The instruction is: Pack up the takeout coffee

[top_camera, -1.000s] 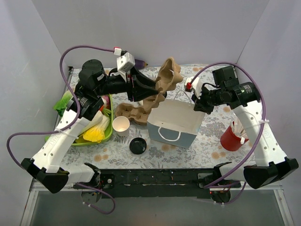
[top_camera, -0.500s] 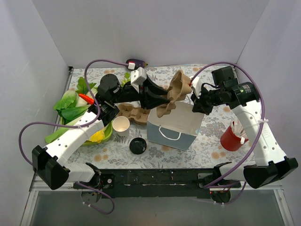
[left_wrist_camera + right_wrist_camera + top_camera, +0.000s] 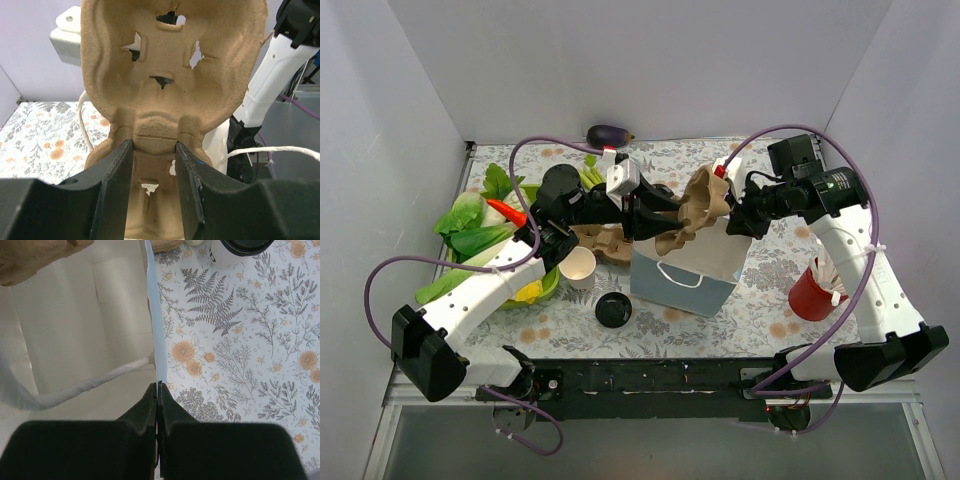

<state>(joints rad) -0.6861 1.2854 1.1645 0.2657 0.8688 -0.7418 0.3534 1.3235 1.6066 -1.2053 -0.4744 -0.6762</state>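
Two pulp carriers in top view: second carrier (image 3: 598, 240) on table (image 3: 770, 300), held carrier (image 3: 700, 205) tilted over mouth of one paper bag (image 3: 685, 275), gripped by left end effector (image 3: 660, 212). One lidless cup (image 3: 578, 265), one black-lidded takeout coffee (image 3: 612, 310), one red cup (image 3: 810, 292) holding white sticks, one green tray (image 3: 548, 285) holding vegetables.

Left wrist: left end effector (image 3: 154, 145) clamped on held carrier (image 3: 170, 75) at centre ridge.

Right wrist: right end effector (image 3: 157, 386) pressed together, pinching paper bag (image 3: 75, 330) rim. One takeout coffee (image 3: 240, 247) on table (image 3: 240, 340) just beyond bag, cropped by frame top.
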